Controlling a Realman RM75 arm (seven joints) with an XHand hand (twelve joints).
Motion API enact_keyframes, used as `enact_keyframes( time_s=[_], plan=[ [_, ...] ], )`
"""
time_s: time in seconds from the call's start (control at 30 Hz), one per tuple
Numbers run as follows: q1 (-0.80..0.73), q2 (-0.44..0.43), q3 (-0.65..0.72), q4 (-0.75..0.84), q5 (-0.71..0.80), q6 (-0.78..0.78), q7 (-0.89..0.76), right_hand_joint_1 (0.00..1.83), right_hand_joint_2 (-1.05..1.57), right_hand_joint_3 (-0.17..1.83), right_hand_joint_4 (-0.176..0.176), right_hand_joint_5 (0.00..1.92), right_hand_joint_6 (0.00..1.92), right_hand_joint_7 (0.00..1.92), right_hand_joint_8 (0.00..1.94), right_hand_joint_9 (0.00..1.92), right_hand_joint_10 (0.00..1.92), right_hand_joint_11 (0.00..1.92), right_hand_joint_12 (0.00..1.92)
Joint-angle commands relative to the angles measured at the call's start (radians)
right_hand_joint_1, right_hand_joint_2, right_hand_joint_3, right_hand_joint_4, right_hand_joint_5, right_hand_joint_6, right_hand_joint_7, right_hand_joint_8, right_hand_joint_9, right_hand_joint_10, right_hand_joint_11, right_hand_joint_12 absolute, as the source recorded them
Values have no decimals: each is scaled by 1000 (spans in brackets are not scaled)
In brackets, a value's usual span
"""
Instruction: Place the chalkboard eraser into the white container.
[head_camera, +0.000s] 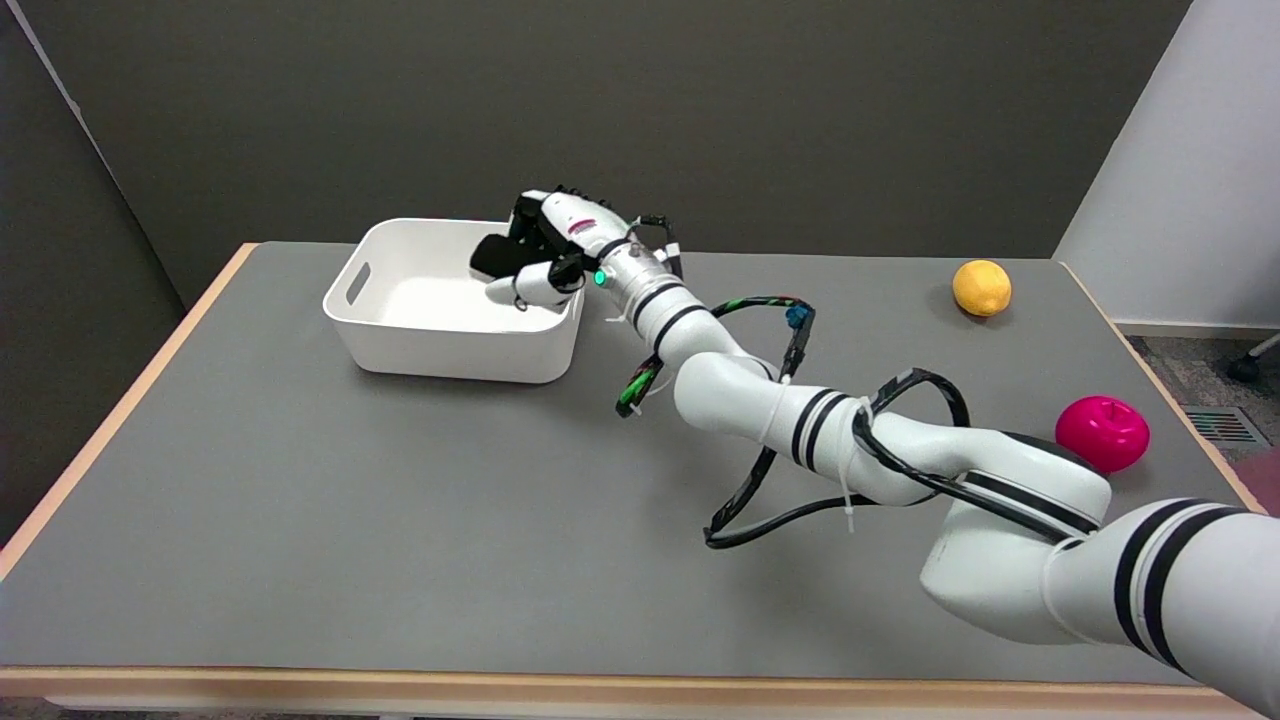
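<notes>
The white container (400, 335) sits on the grey table at the back left, its opening facing up. My right hand (545, 250) hangs over the container's right end, just above its rim. It grips a dark block, the chalkboard eraser (492, 254), which juts out to the left of the fingers over the container's inside. The eraser is held in the air, clear of the container's floor. Much of the eraser is hidden by the fingers.
A yellow lemon (981, 287) lies at the back right of the table. A magenta apple-shaped toy (1102, 432) sits near the right edge, close behind my forearm. Black cables loop off the arm over the table's middle. A wooden rim edges the table.
</notes>
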Motion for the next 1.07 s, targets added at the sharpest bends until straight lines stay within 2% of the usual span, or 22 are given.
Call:
enact_keyframes(
  time_s=[0.03,0.07,0.1,0.17,0.2,0.27,0.33,0.47,0.53,0.7,0.73,0.87,0.97,1.07],
  plan=[
    [-25,-14,3,18,83,-100,136,749,922,772,-69,326,855,495,710,466,1041,404,1648],
    [-25,-11,8,18,83,-106,138,609,794,946,-25,233,587,377,471,322,878,321,1509],
    [-28,-8,14,18,83,-116,138,532,722,992,3,176,425,262,384,215,757,204,1398],
    [-35,-7,25,18,83,-124,138,610,644,1007,19,85,322,109,125,51,567,118,1075],
    [-39,-6,32,20,83,-122,138,558,634,987,22,59,294,56,89,14,500,71,1046],
    [-50,0,40,28,82,-113,138,409,646,944,20,38,259,-1,117,-1,415,0,1111],
    [-69,9,55,48,73,-95,138,438,661,965,12,34,221,-1,98,-1,343,-1,1060],
    [-153,91,98,188,40,35,138,437,647,901,13,25,237,-1,74,-1,327,-1,1102],
    [-213,149,119,260,-9,127,138,452,667,971,0,33,216,-1,92,-1,321,-1,1043],
    [-463,354,236,562,-94,423,154,431,641,941,-9,63,306,59,170,2,484,-1,1110],
    [-503,383,254,598,-102,447,160,416,656,959,-23,83,326,83,240,8,561,0,1131],
    [-748,543,374,768,-129,549,228,414,661,958,-25,99,352,104,294,14,639,0,1156],
    [-864,605,408,813,-129,649,294,416,665,958,-25,101,357,109,304,15,656,-1,1161],
    [-903,623,394,791,-146,761,343,413,669,958,-30,101,355,108,304,15,655,-1,1162]
  ],
)
